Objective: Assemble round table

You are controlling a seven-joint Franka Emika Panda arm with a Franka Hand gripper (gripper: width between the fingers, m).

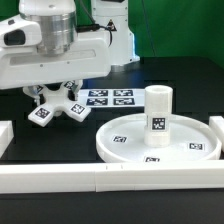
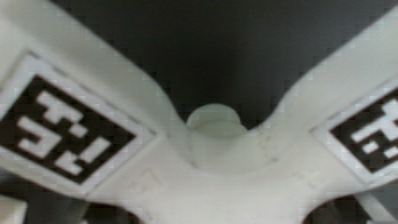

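The cross-shaped piece point(image 1: 50, 112) is held up above the black table at the exterior view's left, its arms carrying square markers. My gripper point(image 1: 57, 97) holds its middle, the fingers closed against it. In the wrist view the cross-shaped piece point(image 2: 214, 150) fills the picture, two marked arms spreading from its hub; my fingers are hidden there. The large round disc point(image 1: 120, 150) lies at the exterior view's right. The thick leg point(image 1: 158, 108) stands upright on the disc's centre.
The marker board point(image 1: 108, 98) lies flat behind the cross-shaped piece. A long white border bar point(image 1: 100, 182) runs along the front, with shorter ones at the left point(image 1: 5, 135) and right point(image 1: 217, 125).
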